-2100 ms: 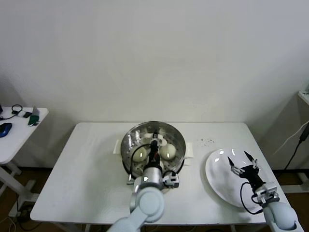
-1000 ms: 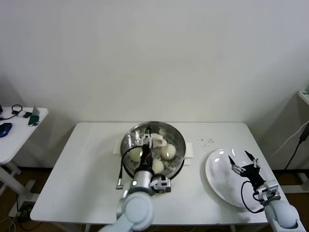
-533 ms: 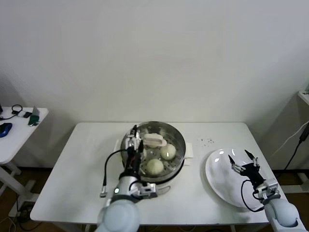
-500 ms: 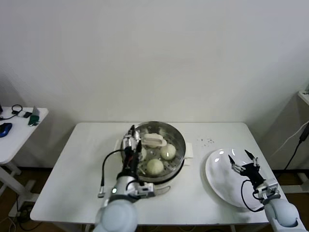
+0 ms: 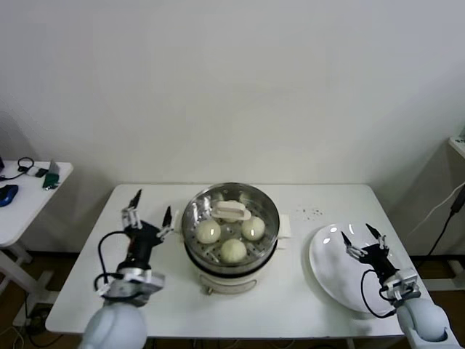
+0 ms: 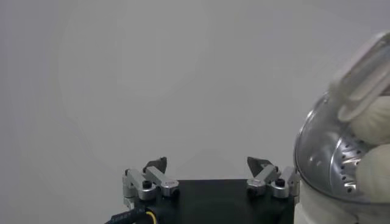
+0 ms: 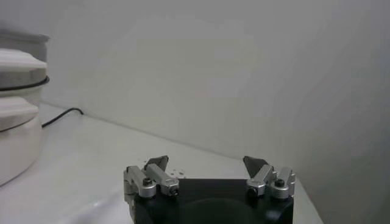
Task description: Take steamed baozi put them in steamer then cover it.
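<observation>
The steamer (image 5: 231, 270) stands mid-table on its white base. The clear glass cover sits on it, its white bar handle (image 5: 231, 211) toward the back. Three baozi (image 5: 208, 232) (image 5: 253, 228) (image 5: 232, 250) show through the glass; a fourth shows partly beneath the handle. My left gripper (image 5: 149, 218) is open and empty, left of the steamer and apart from it. The left wrist view shows its open gripper (image 6: 211, 167) with the cover's dome (image 6: 332, 164) and handle (image 6: 365, 67) off to one side. My right gripper (image 5: 361, 241) is open and empty over the white plate; it also shows open in the right wrist view (image 7: 206, 164).
An empty white plate (image 5: 330, 273) lies at the table's right end. Dark specks (image 5: 314, 213) lie on the table right of the steamer. A small side table (image 5: 29, 190) with cables stands at the far left. The steamer's base shows in the right wrist view (image 7: 15, 131).
My left gripper has drawn away from over the steamer to the left of it, open. The cover stays on the steamer. The right arm has not moved.
</observation>
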`<state>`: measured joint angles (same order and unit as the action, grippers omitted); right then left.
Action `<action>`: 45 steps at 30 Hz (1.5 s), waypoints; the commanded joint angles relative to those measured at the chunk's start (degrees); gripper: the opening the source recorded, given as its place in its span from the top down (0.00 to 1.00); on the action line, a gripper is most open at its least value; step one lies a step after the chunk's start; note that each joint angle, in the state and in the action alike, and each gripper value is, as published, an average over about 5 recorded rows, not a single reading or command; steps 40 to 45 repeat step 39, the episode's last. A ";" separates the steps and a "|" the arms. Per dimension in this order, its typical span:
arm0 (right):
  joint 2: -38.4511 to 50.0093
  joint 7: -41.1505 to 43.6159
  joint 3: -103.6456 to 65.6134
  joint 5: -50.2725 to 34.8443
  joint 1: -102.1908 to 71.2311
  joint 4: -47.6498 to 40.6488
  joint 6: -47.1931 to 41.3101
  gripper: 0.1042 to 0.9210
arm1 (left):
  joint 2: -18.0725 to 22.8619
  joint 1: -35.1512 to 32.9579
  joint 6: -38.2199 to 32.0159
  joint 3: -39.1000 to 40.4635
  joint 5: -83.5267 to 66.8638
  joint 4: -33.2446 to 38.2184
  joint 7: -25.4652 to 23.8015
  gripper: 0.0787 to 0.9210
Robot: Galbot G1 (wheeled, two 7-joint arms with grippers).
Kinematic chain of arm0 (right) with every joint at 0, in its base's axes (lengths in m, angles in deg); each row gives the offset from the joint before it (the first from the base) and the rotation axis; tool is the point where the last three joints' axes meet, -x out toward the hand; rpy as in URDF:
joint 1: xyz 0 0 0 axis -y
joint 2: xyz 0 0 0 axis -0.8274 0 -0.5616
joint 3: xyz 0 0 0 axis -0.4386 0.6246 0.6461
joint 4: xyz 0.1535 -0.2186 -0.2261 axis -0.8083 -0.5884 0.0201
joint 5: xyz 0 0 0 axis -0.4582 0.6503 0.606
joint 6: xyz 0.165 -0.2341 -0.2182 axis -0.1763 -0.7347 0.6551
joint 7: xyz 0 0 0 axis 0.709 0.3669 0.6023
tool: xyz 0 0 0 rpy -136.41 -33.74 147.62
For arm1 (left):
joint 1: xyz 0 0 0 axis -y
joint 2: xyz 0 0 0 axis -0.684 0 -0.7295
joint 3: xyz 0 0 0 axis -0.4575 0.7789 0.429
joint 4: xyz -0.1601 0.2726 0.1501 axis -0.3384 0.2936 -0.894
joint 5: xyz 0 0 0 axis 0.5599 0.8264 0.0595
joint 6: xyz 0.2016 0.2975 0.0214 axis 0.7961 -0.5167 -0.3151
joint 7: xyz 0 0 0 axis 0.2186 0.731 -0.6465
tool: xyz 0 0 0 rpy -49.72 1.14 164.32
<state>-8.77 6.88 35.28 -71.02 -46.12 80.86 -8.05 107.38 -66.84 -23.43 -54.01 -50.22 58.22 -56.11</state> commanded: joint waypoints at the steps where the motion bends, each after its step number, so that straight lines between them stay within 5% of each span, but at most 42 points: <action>1: 0.01 0.18 0.06 -0.53 -0.42 1.03 0.48 0.12 | 7.84 -12.01 -27.77 -20.89 -30.09 -6.47 2.04 0.12; 13: -0.85 0.41 -0.52 -2.25 -3.10 5.62 1.02 0.12 | 12.92 -13.70 -34.24 -22.09 -36.27 -14.97 -2.49 0.12; 45: -2.11 0.38 -1.54 -2.28 -4.11 5.78 2.05 0.12 | 12.30 -14.07 -33.60 -19.87 -35.24 -14.32 -3.24 0.12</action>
